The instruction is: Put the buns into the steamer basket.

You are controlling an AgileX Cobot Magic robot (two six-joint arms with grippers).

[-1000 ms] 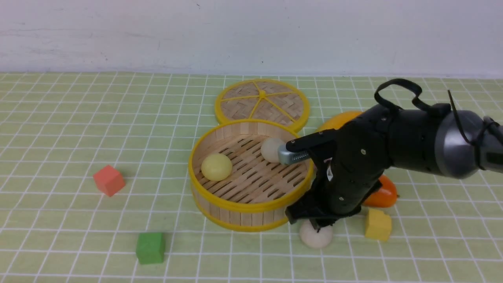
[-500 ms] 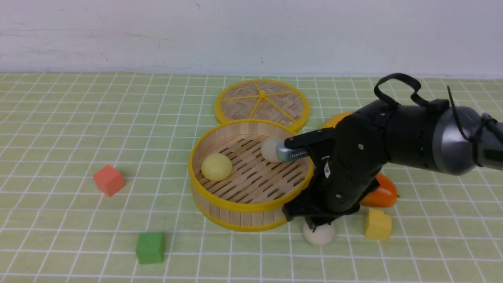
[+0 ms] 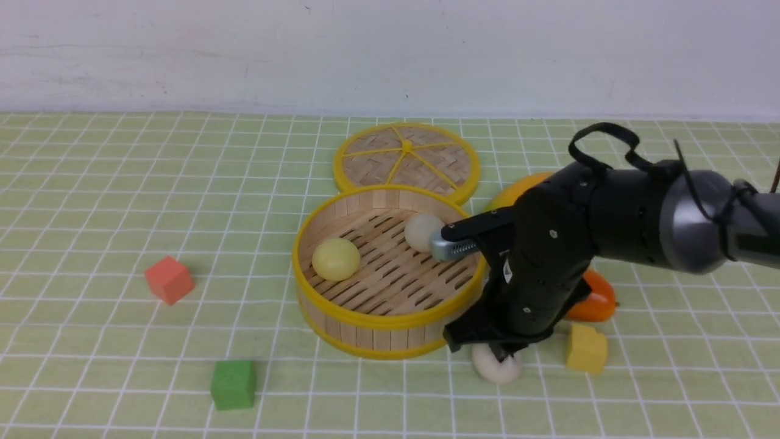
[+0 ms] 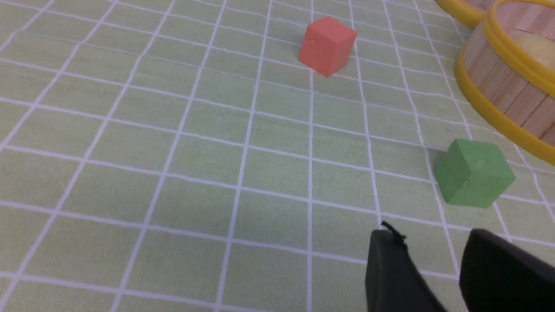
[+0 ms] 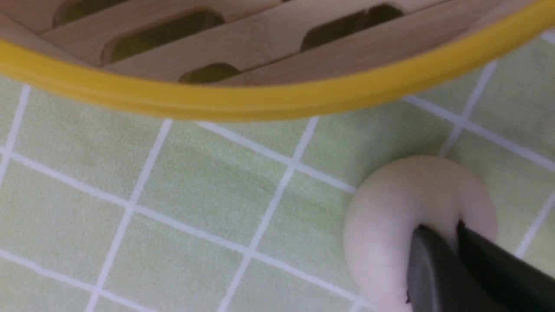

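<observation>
The steamer basket [image 3: 389, 271] sits mid-bench with two buns inside, one yellow [image 3: 336, 258], one pale [image 3: 421, 231]. The third bun [image 3: 496, 367] lies on the bench just beside its wall, where the right pincer [image 3: 498, 356] has pinched shut into the soft dough, probably to lift it in. The left pincer [image 4: 438, 268] waits part open, empty.

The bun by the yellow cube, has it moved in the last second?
Yes. The bun sits slightly closer to the yellow cube, squeezed by the right claw.
</observation>
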